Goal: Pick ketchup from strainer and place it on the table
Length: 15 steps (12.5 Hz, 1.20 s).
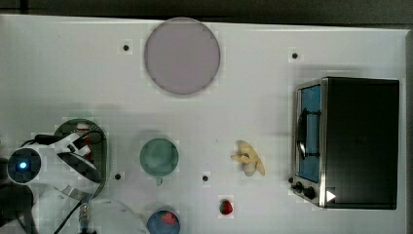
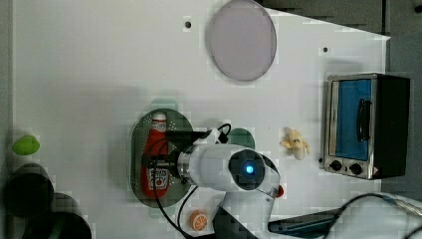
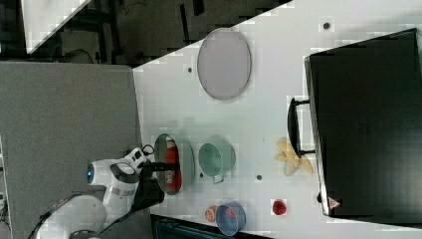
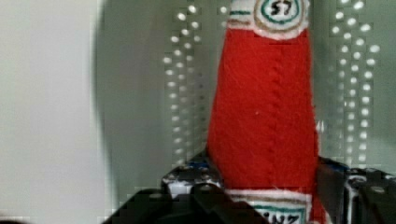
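End effector (image 4: 268,186) fingers flank the ketchup (image 2: 155,158) lying inside the strainer (image 2: 136,149), apparently touching.

Ketchup (image 2: 155,149): lying in the strainer (image 2: 175,121), lengthwise.
Strainer: on the table (image 2: 89,74), just beside the cup (image 1: 159,156), at the top view's left.
Gripper (image 2: 161,162): over the strainer, a finger on each side of the ketchup.
Plate (image 1: 182,55): well apart, by the table's far edge.
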Motion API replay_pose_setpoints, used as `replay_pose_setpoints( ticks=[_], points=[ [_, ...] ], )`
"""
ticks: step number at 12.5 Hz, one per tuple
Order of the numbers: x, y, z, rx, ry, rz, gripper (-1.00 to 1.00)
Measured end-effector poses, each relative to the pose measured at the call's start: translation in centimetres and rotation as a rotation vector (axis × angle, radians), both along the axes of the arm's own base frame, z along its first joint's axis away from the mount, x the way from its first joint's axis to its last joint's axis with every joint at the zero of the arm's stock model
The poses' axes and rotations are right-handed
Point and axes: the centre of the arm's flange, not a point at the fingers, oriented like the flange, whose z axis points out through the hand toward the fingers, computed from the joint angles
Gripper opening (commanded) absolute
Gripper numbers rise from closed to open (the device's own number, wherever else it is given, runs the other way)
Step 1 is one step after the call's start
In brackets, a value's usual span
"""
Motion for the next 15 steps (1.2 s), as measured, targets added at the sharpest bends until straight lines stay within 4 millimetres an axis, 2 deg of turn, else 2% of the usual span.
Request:
replay_pose_setpoints(
  ticks=[4, 7, 9, 12, 15],
  points=[
    [-0.5, 1.6, 8.6, 0.045, 0.075, -0.132, 0.13],
    [-0.7, 3.0, 15.4, 0.007, 0.096, -0.070, 0.13],
    [0.3, 3.7, 19.0, 0.009, 0.091, 0.007, 0.13],
    [3.8, 1.6, 22.8, -0.003, 0.079, 0.008, 0.13],
    [8.8, -3.5, 25.4, 0.007, 0.055, -0.031, 0.13]
  ],
)
